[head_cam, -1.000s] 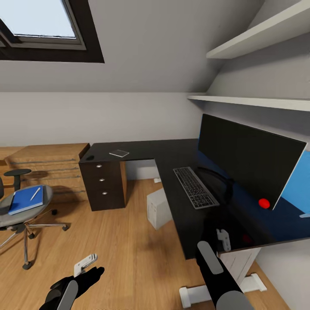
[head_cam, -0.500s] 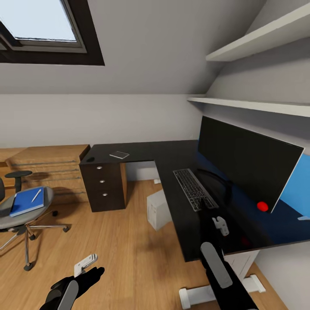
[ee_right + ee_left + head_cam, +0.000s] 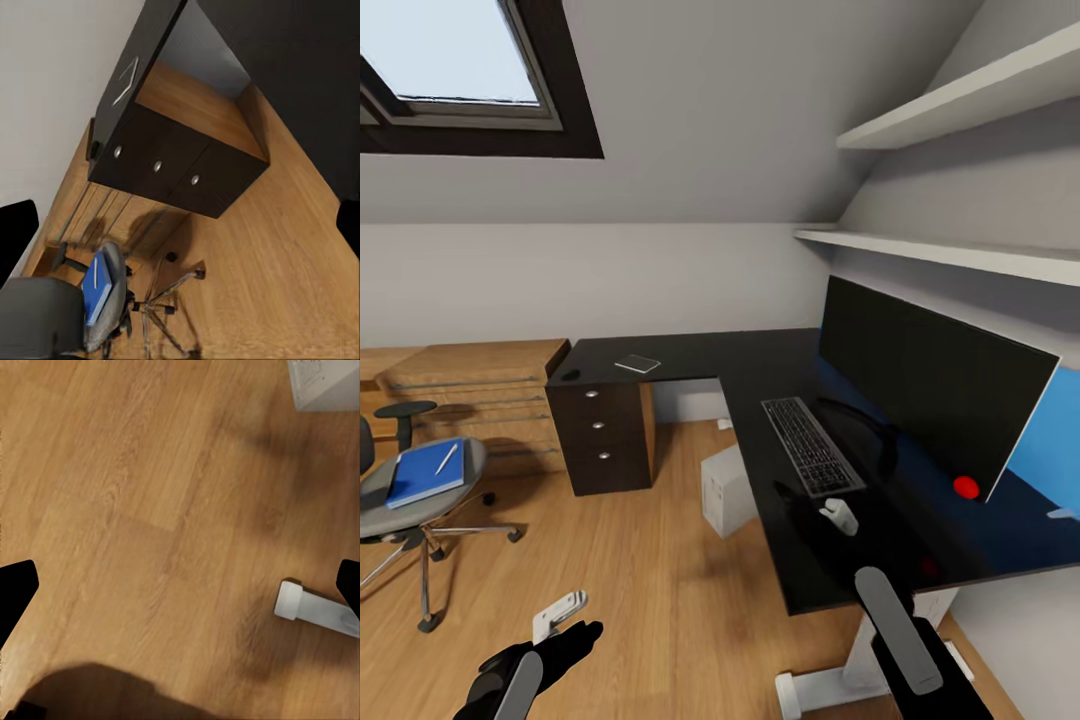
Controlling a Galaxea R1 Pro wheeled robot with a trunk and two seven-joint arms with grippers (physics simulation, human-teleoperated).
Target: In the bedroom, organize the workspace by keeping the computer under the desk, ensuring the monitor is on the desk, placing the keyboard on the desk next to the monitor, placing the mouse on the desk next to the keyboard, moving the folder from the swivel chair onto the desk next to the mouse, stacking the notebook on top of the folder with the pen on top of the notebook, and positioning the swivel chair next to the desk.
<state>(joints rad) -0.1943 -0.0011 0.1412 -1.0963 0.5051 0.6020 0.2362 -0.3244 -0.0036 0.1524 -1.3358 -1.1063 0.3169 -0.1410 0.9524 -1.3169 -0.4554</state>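
The black L-shaped desk [image 3: 690, 355] carries the wide black monitor [image 3: 930, 395] and, in front of it, the keyboard [image 3: 812, 445]. On its far left end lie the grey notebook [image 3: 637, 363] and the small dark mouse [image 3: 570, 375]. Under the desk stands the white computer [image 3: 728, 488]. At the left, the swivel chair [image 3: 385, 510] holds the blue folder [image 3: 426, 470] with the pen [image 3: 446, 458] on it. My right gripper [image 3: 815, 505] hovers open over the desk just short of the keyboard's near end. Low over the floor, my left gripper [image 3: 575, 635] is open and empty.
A light-wood dresser [image 3: 470, 385] stands against the wall behind the chair. Three drawers [image 3: 157, 165] sit under the desk's left end. A white desk foot [image 3: 315, 607] lies on the wood floor [image 3: 630, 560] near my base. Wall shelves [image 3: 960, 250] hang above the monitor.
My right arm has reached forward over the desk edge, its gripper now near the keyboard's near end. The camera has tipped slightly. The left arm has stayed put.
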